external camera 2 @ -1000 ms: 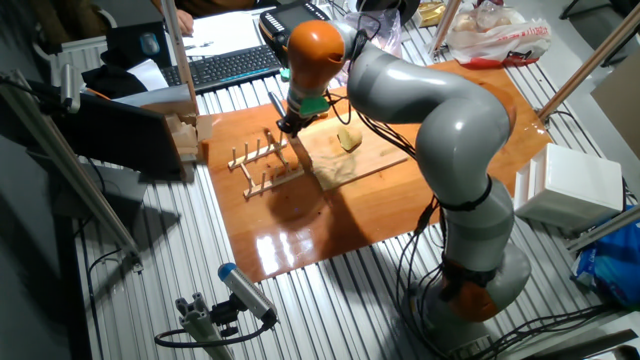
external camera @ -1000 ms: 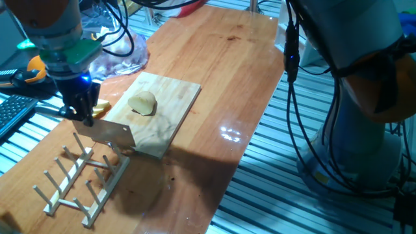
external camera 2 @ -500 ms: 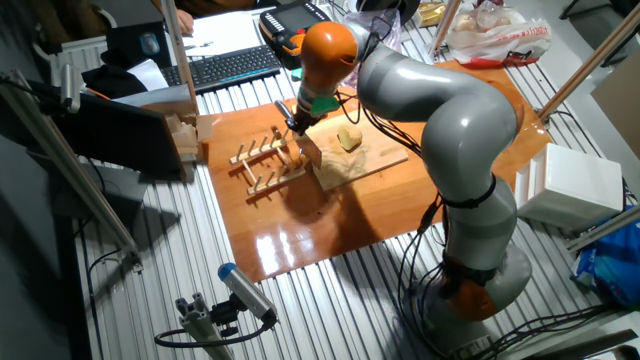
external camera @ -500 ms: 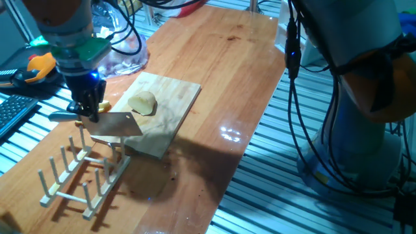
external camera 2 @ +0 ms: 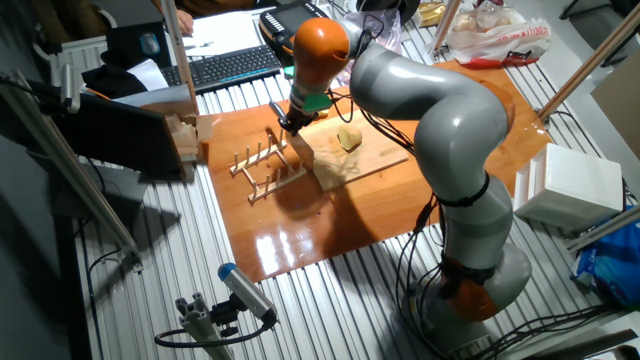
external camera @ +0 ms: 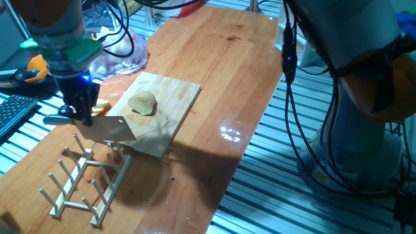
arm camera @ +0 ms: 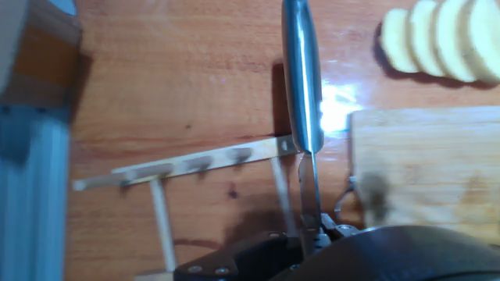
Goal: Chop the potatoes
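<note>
Steel in my claw: my claw is closed on the blade of a cleaver, next to the handle; in the hand view the cleaver runs straight away from me, seen edge-on.
Cleaver: its flat blade hangs above the near corner of the board, over the gap between board and rack; whether it touches either I cannot tell.
My arm: it comes down from above at the board's left side; the orange joint and green ring sit just above my claw in the other fixed view.
Rack: a pale wooden peg rack lies on the table just beside the board's near corner; in the hand view its rail crosses under the blade.
Potato: one pale yellow lump sits on the board, towards its left edge, apart from the blade; the other fixed view shows the potato just beyond my claw.
Slices: a fanned row of thin yellow slices lies on the table beside the board's edge, near my claw.
Board: light wood, flat on the glossy brown table.
Bag: a clear plastic bag lies behind my arm, near the table's far left edge.
</note>
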`<state>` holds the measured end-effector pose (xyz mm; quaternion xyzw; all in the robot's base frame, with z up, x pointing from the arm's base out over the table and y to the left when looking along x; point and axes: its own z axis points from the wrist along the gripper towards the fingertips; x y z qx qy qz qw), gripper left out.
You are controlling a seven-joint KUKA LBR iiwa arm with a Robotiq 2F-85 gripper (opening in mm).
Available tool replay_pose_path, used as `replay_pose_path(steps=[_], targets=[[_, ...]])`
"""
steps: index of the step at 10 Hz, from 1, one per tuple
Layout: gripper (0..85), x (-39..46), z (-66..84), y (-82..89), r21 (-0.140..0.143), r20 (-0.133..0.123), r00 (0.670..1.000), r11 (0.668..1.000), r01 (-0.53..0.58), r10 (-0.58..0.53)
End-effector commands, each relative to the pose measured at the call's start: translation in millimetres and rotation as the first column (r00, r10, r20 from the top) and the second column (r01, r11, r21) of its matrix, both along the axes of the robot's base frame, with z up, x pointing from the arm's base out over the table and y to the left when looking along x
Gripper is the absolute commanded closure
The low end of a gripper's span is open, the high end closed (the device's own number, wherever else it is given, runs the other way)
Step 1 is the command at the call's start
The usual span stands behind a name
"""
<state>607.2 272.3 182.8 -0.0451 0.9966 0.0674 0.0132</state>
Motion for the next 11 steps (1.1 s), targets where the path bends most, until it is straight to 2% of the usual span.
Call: replay_pose_path(steps=[1,3,4,6,7,8,10,11], targets=[[85.0,-0.5,1.7,4.5,0.001,-0.009,1.000,1.000,0.007,-0.007],[85.0,-3.1,2.0,9.0,0.010,-0.019,1.000,1.000,0.004,-0.004],[85.0,-3.1,2.0,9.0,0.008,-0.012,1.000,1.000,-0.003,0.003],[85.0,-3.1,2.0,9.0,-0.027,-0.012,1.000,1.000,0.010,-0.010],[85.0,-3.1,2.0,9.0,-0.062,0.002,1.000,0.998,0.010,-0.010],[85.0,-3.1,2.0,9.0,-0.076,0.015,1.000,0.997,0.013,-0.012],[85.0,-3.1,2.0,9.0,-0.095,0.019,1.000,0.995,0.023,-0.021],[85.0,-3.1,2.0,9.0,-0.083,-0.006,1.000,0.996,0.021,-0.022]])
